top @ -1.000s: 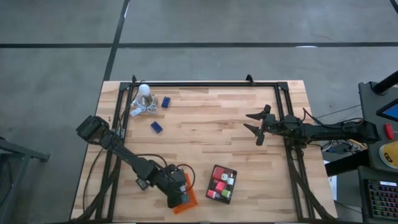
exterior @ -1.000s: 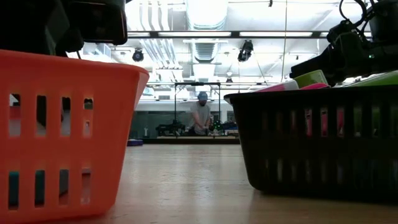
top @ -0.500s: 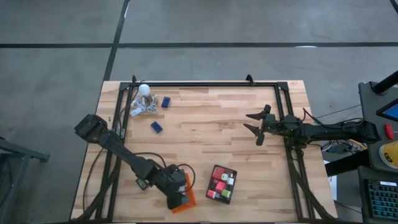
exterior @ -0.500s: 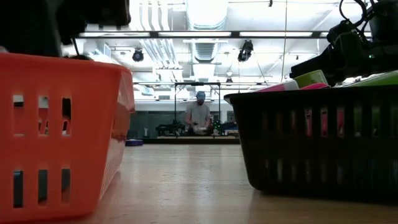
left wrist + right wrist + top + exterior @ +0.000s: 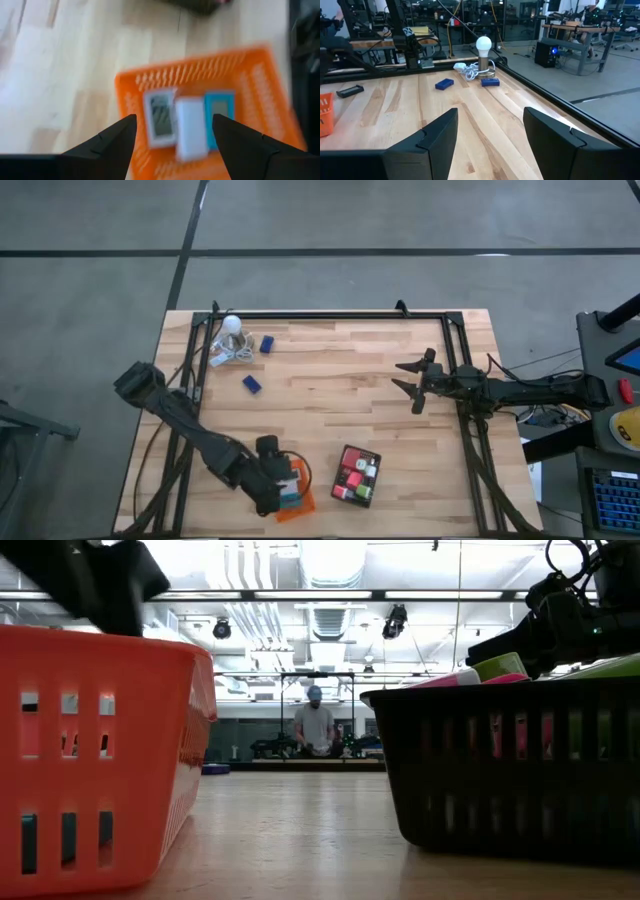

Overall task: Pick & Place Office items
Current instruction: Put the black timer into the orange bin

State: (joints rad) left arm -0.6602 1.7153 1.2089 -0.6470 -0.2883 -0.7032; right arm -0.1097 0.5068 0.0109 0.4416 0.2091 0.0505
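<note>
Hovering over orange tray [image 5: 250,75], left gripper [image 5: 172,131] open, empty, three small boxes [image 5: 190,125] inside, two blue blocks [image 5: 251,384] far off, right gripper [image 5: 411,380] open, idle.

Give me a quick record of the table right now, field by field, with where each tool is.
left tool: open, above the orange tray
orange tray contents: three small boxes side by side
right tool: open, empty, hovering at the table's right side
black tray: holds red, pink, green pieces
loose items: two blue blocks, light bulb

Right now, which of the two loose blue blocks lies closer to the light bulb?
The blue block just beside the light bulb; the other blue block lies farther out toward the table's middle.
</note>
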